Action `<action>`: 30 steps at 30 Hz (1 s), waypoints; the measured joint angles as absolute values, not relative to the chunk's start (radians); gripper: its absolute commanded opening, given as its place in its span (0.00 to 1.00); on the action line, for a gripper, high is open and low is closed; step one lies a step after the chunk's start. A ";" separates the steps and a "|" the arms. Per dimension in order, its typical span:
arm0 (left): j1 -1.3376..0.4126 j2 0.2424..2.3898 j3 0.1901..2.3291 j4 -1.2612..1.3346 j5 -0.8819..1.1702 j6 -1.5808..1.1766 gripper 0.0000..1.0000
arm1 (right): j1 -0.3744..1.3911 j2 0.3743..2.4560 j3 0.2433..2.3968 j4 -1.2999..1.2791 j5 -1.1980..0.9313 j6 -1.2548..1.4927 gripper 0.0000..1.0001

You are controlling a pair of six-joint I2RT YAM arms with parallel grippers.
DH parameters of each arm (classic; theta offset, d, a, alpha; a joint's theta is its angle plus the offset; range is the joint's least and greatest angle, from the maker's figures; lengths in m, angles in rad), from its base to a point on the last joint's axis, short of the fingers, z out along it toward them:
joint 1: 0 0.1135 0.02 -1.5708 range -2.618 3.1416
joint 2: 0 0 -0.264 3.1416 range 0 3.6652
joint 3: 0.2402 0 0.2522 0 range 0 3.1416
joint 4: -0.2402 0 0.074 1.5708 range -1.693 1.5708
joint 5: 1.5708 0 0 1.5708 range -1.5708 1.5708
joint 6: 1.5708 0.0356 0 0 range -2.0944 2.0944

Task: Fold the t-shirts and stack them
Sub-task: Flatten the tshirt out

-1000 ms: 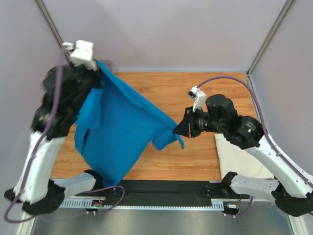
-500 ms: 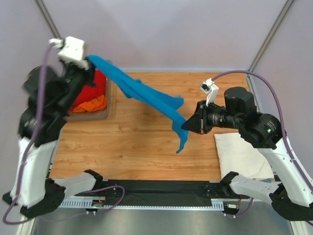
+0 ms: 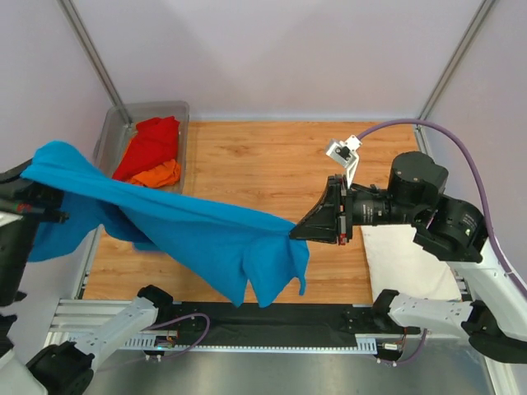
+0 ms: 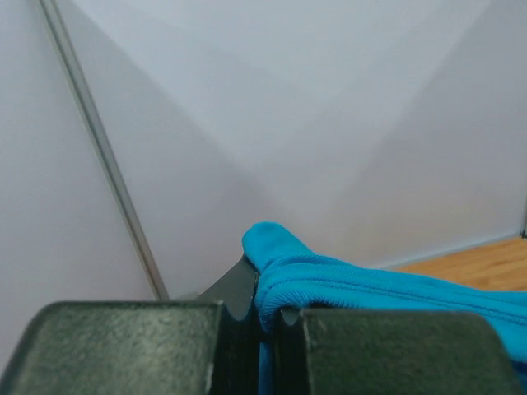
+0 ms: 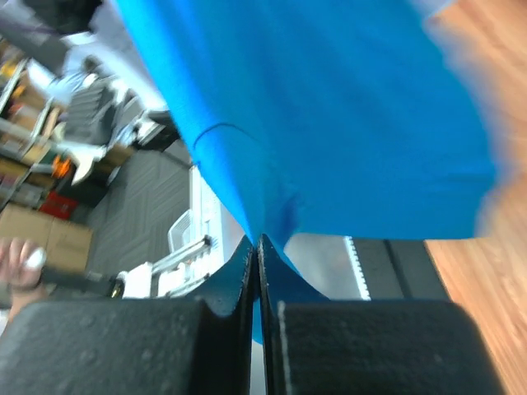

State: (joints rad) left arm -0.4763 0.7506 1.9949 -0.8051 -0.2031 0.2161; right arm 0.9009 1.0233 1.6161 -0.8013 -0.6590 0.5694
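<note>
A bright blue t-shirt (image 3: 189, 234) hangs in the air, stretched across the left half of the table between both grippers. My left gripper (image 4: 265, 311) is shut on a bunched edge of the blue t-shirt (image 4: 346, 284) at the far left; in the top view the cloth hides its fingers. My right gripper (image 3: 298, 233) is shut on the shirt's other end over the table's middle, and the blue t-shirt (image 5: 329, 107) fills the right wrist view above the right gripper (image 5: 258, 247). A red t-shirt (image 3: 148, 141) and an orange t-shirt (image 3: 156, 174) lie in the tub. A white t-shirt (image 3: 403, 262) lies folded at the near right.
The grey see-through tub (image 3: 177, 111) stands at the back left corner. The wooden table (image 3: 263, 156) is walled by pale panels with metal posts at the corners. The right arm (image 3: 428, 206) reaches over the white shirt. A black strip (image 3: 280, 317) runs along the near edge.
The left arm swung from the back left, over the tub, out to the left edge. It pulled the blue shirt longer and higher and uncovered the tub. The right gripper shifted slightly.
</note>
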 measured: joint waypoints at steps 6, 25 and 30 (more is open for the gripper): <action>-0.476 0.889 1.811 -0.627 -0.183 0.215 0.00 | 0.902 1.028 1.518 -0.883 -0.340 0.589 0.00; -0.497 2.537 2.316 -0.489 -0.097 0.007 0.71 | 0.183 1.361 1.018 -0.988 0.071 0.559 0.02; -0.469 2.255 2.024 -0.563 -0.192 -0.030 0.75 | 0.142 1.421 1.018 -1.025 0.097 0.498 0.18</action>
State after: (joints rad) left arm -0.4690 2.2551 2.0243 -0.5632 -0.1925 -0.0303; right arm 0.1417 1.4208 1.0183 -1.0248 0.0975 0.4984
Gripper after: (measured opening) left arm 0.746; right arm 0.137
